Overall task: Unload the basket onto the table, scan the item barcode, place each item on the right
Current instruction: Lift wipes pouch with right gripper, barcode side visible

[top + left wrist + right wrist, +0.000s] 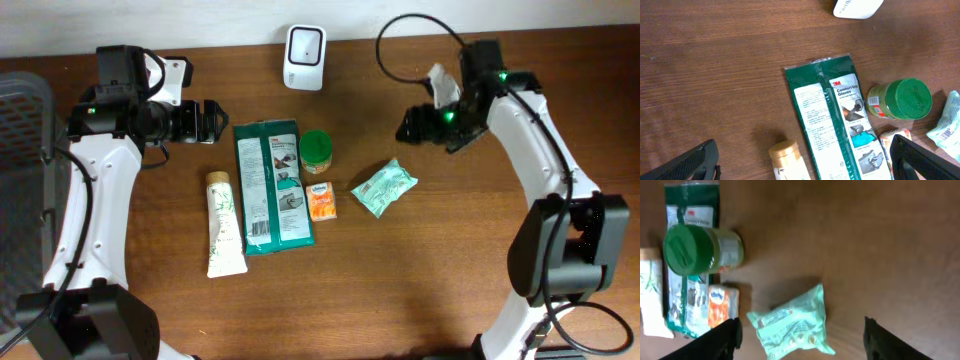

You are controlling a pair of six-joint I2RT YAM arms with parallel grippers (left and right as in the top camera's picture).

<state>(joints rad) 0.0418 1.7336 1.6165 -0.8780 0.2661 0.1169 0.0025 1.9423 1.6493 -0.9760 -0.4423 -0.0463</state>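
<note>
A mint-green packet lies flat on the wooden table, right of centre. In the right wrist view this packet rests on the table between the wide-apart fingers of my right gripper, which is open and holds nothing. From overhead the right gripper hangs above and behind the packet. A white barcode scanner stands at the table's far edge. My left gripper is open and empty, left of the row of items; its fingers frame the bottom of the left wrist view.
A green glove pack, a green-lidded jar, an orange tissue pack and a white tube with a gold cap lie in the middle. A dark basket stands at the left edge.
</note>
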